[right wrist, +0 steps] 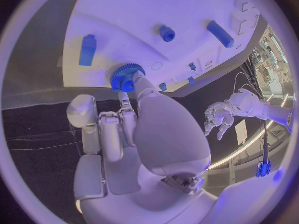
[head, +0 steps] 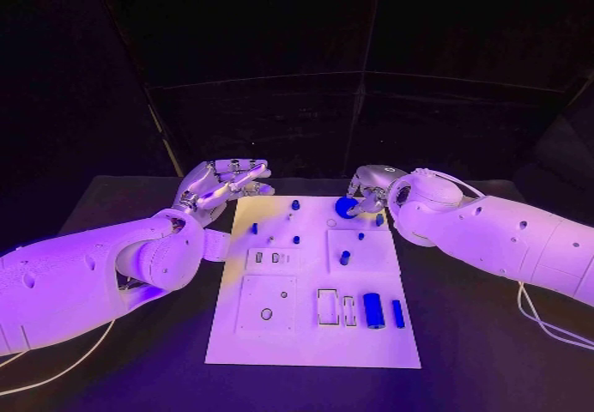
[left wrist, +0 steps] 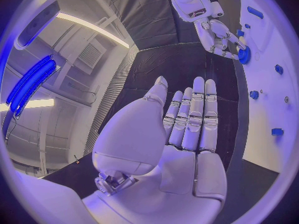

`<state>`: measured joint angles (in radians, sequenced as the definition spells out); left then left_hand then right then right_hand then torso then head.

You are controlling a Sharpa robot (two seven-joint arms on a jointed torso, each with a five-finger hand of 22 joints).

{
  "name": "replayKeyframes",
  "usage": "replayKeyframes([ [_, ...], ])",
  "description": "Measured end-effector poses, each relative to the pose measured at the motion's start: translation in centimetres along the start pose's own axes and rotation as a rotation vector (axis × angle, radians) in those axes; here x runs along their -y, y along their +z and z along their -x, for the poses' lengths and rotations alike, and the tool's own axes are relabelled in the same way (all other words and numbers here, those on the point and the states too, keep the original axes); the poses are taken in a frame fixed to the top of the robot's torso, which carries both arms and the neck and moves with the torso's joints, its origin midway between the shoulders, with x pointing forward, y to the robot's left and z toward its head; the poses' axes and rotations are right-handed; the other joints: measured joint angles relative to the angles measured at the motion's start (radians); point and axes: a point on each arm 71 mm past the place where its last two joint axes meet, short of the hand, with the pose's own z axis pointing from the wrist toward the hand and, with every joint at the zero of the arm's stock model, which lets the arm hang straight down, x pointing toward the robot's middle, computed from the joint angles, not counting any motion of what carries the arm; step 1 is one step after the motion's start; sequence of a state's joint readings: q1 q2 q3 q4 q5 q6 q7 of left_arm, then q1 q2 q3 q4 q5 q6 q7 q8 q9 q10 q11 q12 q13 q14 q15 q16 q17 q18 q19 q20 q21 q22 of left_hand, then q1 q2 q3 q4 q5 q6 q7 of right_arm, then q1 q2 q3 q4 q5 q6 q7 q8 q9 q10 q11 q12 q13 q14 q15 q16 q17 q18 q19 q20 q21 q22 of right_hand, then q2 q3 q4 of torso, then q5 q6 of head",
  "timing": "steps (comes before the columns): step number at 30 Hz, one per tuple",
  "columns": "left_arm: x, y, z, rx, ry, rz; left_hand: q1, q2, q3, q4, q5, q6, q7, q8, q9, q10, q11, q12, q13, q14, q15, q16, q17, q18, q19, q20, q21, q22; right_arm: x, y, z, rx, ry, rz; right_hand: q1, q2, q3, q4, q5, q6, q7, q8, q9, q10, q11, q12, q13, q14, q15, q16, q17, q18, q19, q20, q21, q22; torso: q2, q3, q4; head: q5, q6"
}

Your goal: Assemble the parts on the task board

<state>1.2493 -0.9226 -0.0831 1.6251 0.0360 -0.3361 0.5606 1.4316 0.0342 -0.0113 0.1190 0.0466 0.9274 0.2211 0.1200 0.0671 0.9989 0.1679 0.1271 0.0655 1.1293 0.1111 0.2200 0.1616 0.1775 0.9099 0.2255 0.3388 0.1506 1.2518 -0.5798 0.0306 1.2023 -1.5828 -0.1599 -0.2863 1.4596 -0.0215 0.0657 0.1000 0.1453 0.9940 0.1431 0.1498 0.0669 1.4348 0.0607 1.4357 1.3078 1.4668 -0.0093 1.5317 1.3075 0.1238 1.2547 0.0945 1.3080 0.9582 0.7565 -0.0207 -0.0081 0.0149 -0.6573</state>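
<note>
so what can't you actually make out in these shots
- Head view: how the right hand grips the blue gear; the fingers cover its far side.
- Right wrist view: the gear's underside, hidden by a finger.
- Head view: the task board's small slots, too small to read.

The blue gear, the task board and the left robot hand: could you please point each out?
blue gear (right wrist: 126, 76), right wrist view, toothed rim
task board (head: 316, 348), head view, bare near edge
left robot hand (left wrist: 187, 129), left wrist view, fingers
</note>
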Motion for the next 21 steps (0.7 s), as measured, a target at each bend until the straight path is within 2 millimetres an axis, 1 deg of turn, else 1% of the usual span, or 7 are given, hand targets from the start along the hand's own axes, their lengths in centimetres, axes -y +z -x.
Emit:
replayKeyframes([
  [1, 0.0, 0.0, 0.0, 0.000, 0.000, 0.000, 0.000, 0.000, 0.002, -0.002, 0.000, 0.000, 0.000, -0.003, 0.000, 0.000, 0.000, 0.000, 0.000, 0.000, 0.000, 0.000, 0.000, 0.000, 0.000, 0.000, 0.000, -0.001, -0.2, -0.1, 0.1, 0.011, -0.001, 0.007, -0.003, 0.003, 0.000, 0.000, 0.000, 0.003, 0.000, 0.000, 0.000, 0.004, -0.004, 0.000, 0.000, 0.000, 0.000, 0.000, 0.000, 0.000, 0.000, 0.000, 0.001, 0.001, 0.000, 0.0000, 0.0000, 0.000, 0.000],
  [3, 0.0, 0.0, 0.0, 0.000, 0.000, 0.000, 0.000, 0.000, 0.002, -0.002, 0.000, 0.000, 0.000, -0.004, 0.000, 0.000, 0.000, 0.000, 0.000, 0.000, 0.000, 0.000, 0.000, 0.000, 0.000, 0.000, 0.000, -0.001, -0.6, -0.3, 0.1, 0.029, 0.000, 0.021, -0.009, 0.008, 0.000, 0.000, 0.000, 0.006, 0.000, -0.001, 0.000, 0.004, -0.004, 0.000, 0.000, 0.000, 0.000, 0.000, 0.000, 0.000, 0.000, 0.000, 0.004, 0.002, 0.000, 0.0001, 0.0000, 0.001, 0.000],
  [7, 0.0, 0.0, 0.1, 0.001, 0.001, 0.001, 0.000, 0.000, 0.002, -0.002, 0.000, 0.000, 0.000, -0.004, 0.000, 0.000, 0.000, 0.000, 0.000, 0.000, 0.000, 0.000, 0.000, 0.000, 0.000, 0.000, 0.000, -0.001, -1.6, -0.8, 0.4, 0.067, 0.006, 0.051, -0.024, 0.005, 0.003, 0.003, 0.000, 0.006, 0.000, -0.003, 0.000, 0.004, -0.004, 0.000, 0.000, 0.000, 0.000, 0.000, 0.000, 0.000, 0.000, 0.000, 0.004, 0.003, 0.000, 0.0001, 0.0001, 0.002, 0.001],
  [10, 0.0, 0.0, 0.1, 0.002, 0.001, 0.001, 0.000, 0.000, 0.002, -0.002, 0.000, 0.000, 0.000, -0.004, 0.000, 0.000, 0.000, 0.000, 0.000, 0.000, 0.000, 0.000, 0.000, 0.000, 0.000, 0.000, 0.000, -0.001, -2.6, -1.1, 0.6, 0.095, 0.012, 0.078, -0.024, 0.005, 0.003, 0.003, 0.000, 0.006, 0.000, -0.003, 0.001, 0.004, -0.004, 0.000, 0.000, 0.000, 0.000, 0.000, 0.000, 0.000, 0.004, -0.004, 0.004, 0.003, 0.000, 0.0001, 0.0005, 0.003, 0.003],
  [16, 0.0, 0.0, 0.2, 0.004, 0.002, 0.001, 0.000, 0.000, 0.002, -0.002, 0.000, 0.000, 0.000, -0.004, 0.000, 0.000, 0.000, 0.000, 0.000, 0.000, 0.000, 0.000, 0.000, 0.000, 0.000, 0.000, 0.000, -0.001, -5.6, -1.3, 0.8, 0.136, 0.026, 0.146, -0.024, 0.005, 0.003, 0.003, 0.000, 0.006, 0.000, -0.003, 0.001, 0.003, -0.004, 0.000, 0.000, 0.000, 0.000, 0.004, 0.000, 0.000, 0.004, -0.004, 0.004, 0.003, 0.000, 0.0000, 0.0007, 0.007, 0.004],
  [21, 0.0, 0.1, 0.2, 0.004, 0.002, 0.001, 0.000, 0.000, 0.002, -0.002, 0.000, 0.000, 0.000, -0.004, 0.000, 0.000, 0.000, 0.000, 0.000, 0.000, 0.000, 0.000, 0.000, 0.000, 0.000, 0.000, 0.000, -0.001, -8.3, -0.9, 0.7, 0.153, 0.037, 0.193, -0.032, 0.005, 0.007, 0.007, -0.001, 0.006, 0.000, -0.003, 0.001, 0.003, -0.004, 0.000, 0.000, 0.000, 0.000, 0.004, 0.000, 0.000, 0.004, -0.004, 0.004, 0.003, 0.000, -0.0006, 0.0012, 0.007, 0.003],
])
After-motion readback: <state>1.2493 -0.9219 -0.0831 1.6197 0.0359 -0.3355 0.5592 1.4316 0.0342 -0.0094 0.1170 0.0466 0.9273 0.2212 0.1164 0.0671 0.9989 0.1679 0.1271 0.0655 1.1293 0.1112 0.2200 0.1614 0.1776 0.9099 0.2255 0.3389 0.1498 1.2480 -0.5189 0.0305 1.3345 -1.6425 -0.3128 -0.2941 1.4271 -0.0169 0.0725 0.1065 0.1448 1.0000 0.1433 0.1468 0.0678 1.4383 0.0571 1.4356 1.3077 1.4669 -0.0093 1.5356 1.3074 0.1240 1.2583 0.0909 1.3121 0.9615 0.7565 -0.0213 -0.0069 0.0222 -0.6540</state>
